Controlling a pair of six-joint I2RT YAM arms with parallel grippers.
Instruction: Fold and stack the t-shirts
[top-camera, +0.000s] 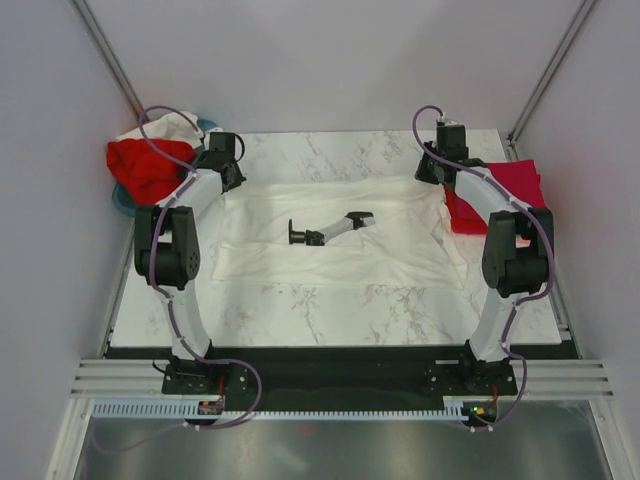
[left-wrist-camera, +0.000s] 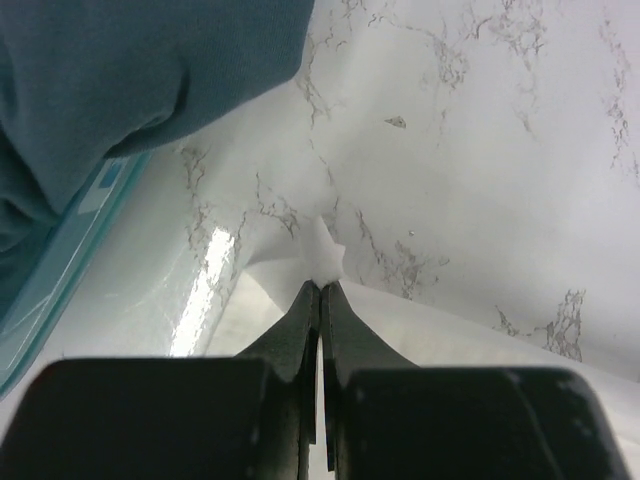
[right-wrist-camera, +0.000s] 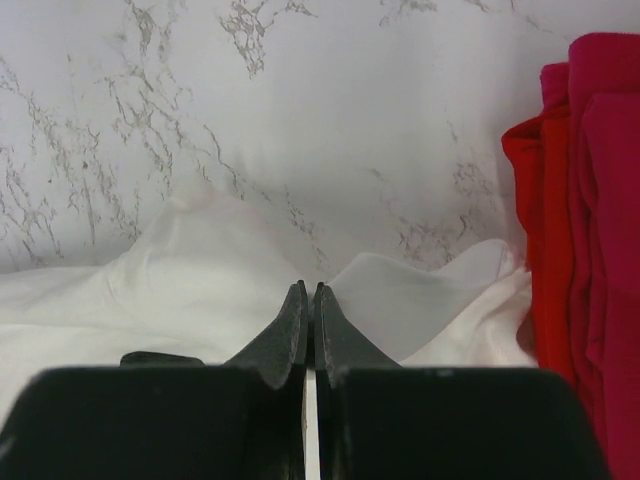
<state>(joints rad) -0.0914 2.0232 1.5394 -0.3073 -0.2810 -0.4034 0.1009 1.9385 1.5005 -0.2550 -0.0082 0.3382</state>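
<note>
The white t-shirt (top-camera: 330, 265) lies spread flat on the desk (top-camera: 330, 310). The left claw (left-wrist-camera: 321, 288) is pinched shut on its far left corner, and the right claw (right-wrist-camera: 307, 290) is pinched shut on its far right edge. A red t-shirt (top-camera: 150, 165) sits heaped far left; a folded crimson t-shirt (right-wrist-camera: 600, 200) lies far right.

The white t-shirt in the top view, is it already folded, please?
No, the white t-shirt lies spread out wide across the marble table, not folded.

Overhead; wrist close-ups over white t-shirt (top-camera: 330, 265)
</note>
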